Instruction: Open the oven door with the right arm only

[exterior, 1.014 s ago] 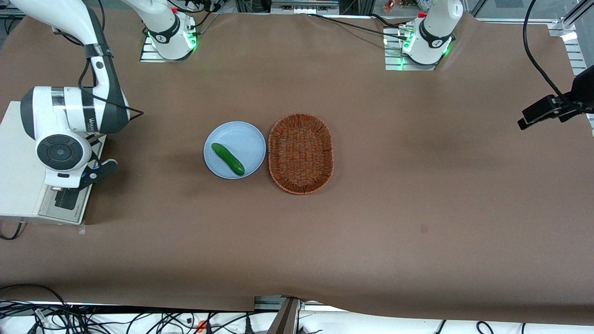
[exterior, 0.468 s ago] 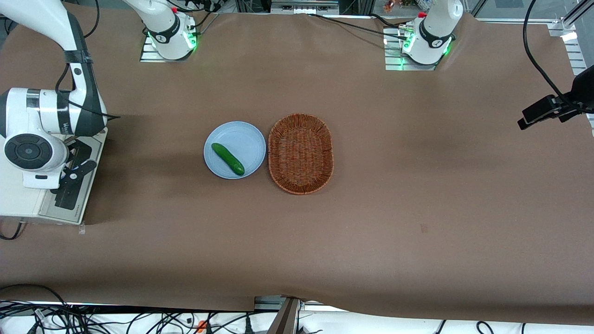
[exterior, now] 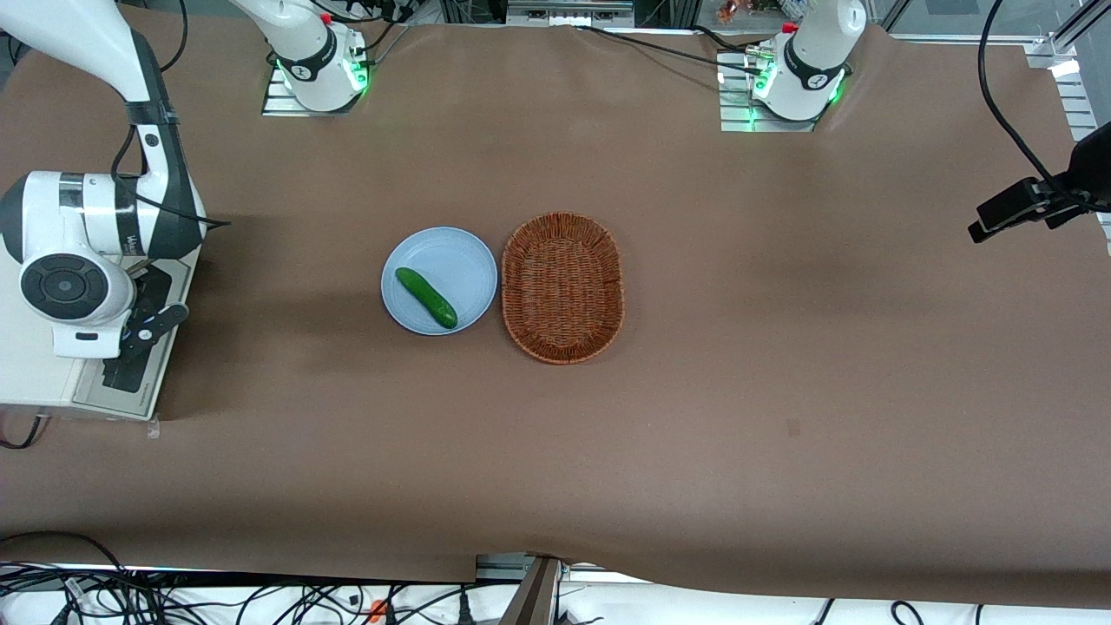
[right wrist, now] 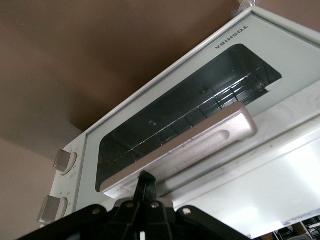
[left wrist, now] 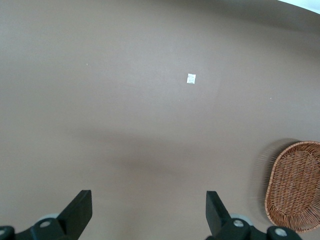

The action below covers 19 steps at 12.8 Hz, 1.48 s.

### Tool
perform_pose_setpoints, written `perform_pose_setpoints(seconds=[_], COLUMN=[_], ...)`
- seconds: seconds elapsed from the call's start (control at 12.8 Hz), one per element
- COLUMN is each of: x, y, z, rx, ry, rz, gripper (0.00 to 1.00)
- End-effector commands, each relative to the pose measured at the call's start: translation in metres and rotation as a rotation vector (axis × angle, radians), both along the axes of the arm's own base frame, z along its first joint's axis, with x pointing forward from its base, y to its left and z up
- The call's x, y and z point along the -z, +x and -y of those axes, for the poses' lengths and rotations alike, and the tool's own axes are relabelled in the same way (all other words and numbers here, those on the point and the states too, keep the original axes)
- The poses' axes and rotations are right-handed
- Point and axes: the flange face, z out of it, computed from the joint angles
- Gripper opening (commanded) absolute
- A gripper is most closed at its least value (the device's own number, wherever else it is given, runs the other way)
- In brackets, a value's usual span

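A: Front view, item one?
B: Oven, at the table's working-arm edge. Right arm above it; gripper over the oven door.

A: Other stock?
B: Plate with cucumber, touching a basket, mid-table.

A: Right wrist view?
B: Oven door looks closed, rack visible through the glass. Gripper sits against the handle; the jaws are closed.

A: Progress?
B: Handle reached; the pull open apparently remains.

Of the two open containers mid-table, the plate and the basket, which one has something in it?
The light blue plate: a green cucumber lies on it. The wicker basket beside it holds nothing. The gripper is at the oven door.
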Motion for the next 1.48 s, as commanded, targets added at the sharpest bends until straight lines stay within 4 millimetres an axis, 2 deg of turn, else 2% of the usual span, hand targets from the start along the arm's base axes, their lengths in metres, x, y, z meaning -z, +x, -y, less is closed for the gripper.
perform_pose_setpoints(seconds=[0.0,0.31,0.7,0.86,1.09,1.4], x=[0.001,0.002,0.023,0.028,0.033,0.050], y=[0.004,0.006,0.013,0.013,0.017,0.021], z=[-0.003,-0.008,-0.026,-0.027,-0.041,-0.053], rx=[-0.019,-0.017,0.008,0.028,0.053,0.100], ry=[-0.008,0.001,0.028,0.041,0.075,0.123], rz=[0.009,0.018,0.040,0.043,0.053,0.059], gripper=[0.00,0.00,0.00,0.00,0.00,0.00])
